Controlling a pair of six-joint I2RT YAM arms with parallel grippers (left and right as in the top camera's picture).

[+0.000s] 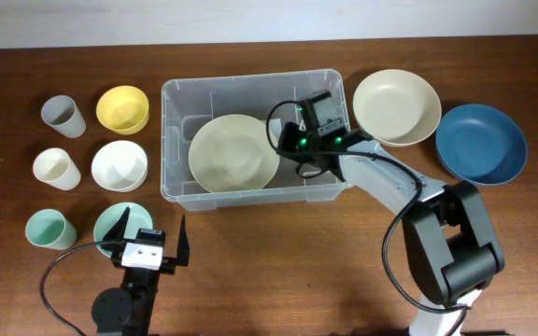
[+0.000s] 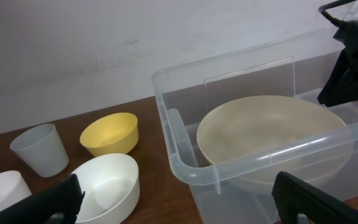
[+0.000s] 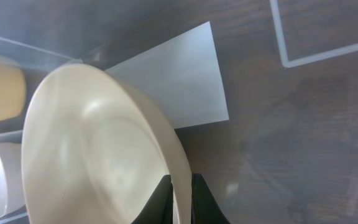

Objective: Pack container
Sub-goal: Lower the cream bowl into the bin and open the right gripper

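Observation:
The clear plastic container stands at the table's middle. Inside it a large cream bowl leans tilted, on its left half. My right gripper reaches into the container and is shut on that bowl's right rim. In the right wrist view the two fingers pinch the thin edge of the cream bowl above the white label on the bin's bottom. My left gripper hovers open near the front edge, nothing between its fingers. From the left wrist the container's near corner and the bowl show ahead.
To the left of the bin stand a grey cup, yellow bowl, white cup, white bowl, green cup and green bowl. To its right lie a cream bowl and a blue bowl.

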